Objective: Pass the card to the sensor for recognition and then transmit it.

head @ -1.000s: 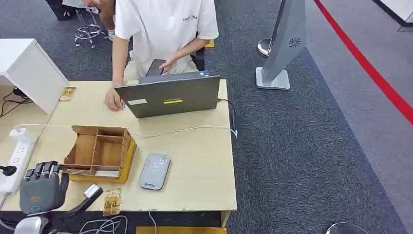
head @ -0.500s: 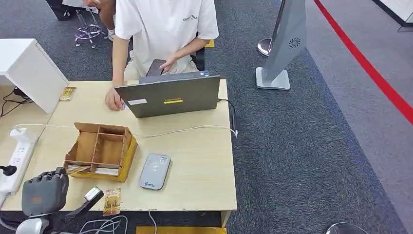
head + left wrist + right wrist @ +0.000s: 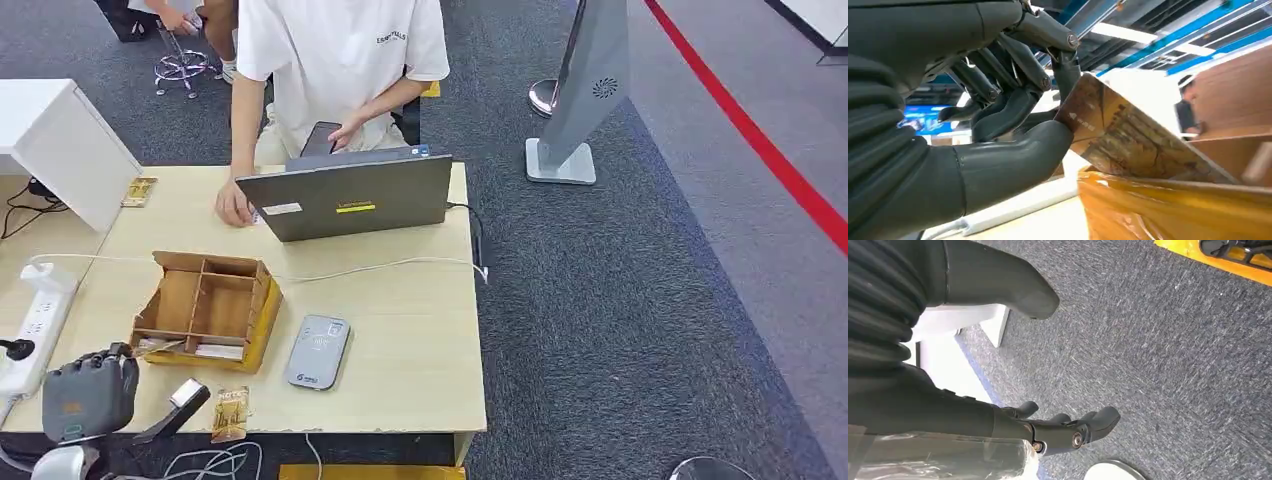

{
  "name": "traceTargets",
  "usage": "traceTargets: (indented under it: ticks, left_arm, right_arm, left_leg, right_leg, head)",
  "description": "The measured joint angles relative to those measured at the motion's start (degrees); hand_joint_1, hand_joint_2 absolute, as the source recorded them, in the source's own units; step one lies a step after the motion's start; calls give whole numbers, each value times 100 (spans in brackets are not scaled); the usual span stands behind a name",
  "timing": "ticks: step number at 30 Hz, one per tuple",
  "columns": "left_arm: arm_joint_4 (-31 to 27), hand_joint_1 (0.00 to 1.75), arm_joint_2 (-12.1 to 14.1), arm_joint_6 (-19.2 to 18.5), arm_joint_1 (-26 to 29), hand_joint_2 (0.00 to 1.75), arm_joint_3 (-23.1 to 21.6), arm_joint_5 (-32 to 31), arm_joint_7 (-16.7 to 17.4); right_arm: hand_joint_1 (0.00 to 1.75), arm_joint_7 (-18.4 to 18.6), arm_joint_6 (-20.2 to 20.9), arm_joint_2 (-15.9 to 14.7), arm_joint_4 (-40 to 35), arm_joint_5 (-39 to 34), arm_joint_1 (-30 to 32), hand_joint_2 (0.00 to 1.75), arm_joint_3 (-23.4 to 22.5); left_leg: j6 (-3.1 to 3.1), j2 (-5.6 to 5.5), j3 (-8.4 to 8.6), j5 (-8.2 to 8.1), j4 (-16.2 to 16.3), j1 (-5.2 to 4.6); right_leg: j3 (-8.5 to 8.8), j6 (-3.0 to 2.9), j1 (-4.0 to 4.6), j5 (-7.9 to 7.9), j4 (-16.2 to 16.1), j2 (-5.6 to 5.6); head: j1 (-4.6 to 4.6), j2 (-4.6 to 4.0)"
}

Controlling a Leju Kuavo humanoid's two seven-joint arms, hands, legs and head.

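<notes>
Left hand (image 3: 88,392) lower, fingers now pinching card (image 3: 1128,135) at box (image 3: 205,310).

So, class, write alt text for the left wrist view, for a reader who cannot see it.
The robot's left hand pinches a brown patterned card between thumb and fingers, its far end still in the wooden box. The box's near edge is wrapped in yellow tape. A blurred person and ceiling lights show behind.

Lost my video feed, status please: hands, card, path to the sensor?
Left hand pinches card at the wooden box. Right hand hangs open over carpet. Sensor beside the box, path open.
</notes>
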Motion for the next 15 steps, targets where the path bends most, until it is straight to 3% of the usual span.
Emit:
traceTargets:
  ticks: [7, 11, 15]
  left_arm:
    - [-221, 175, -105, 7, 11, 175, 0, 61, -85]
    - [-857, 175, -140, -90, 129, 175, -407, 358, 390]
    - [-1867, 175, -79, -646, 221, 175, -1150, 611, 900]
  right_arm:
    - [0, 39, -26, 0, 2, -61, 0, 175, 0]
    - [0, 114, -42, 0, 2, -186, 3, 175, -28]
    - [0, 157, -87, 0, 2, -299, 1, 175, -137]
  left_leg:
    - [0, 0, 1, 0, 1, 0]
    - [1, 0, 0, 0, 2, -1]
    - [1, -5, -2, 0, 3, -1]
  right_leg:
    - [-1, 1, 0, 1, 0, 0]
    - [-1, 2, -1, 2, -1, 0]
    - [0, 3, -1, 2, -2, -4]
  head:
    - [0, 0]
    - [0, 0]
    - [0, 0]
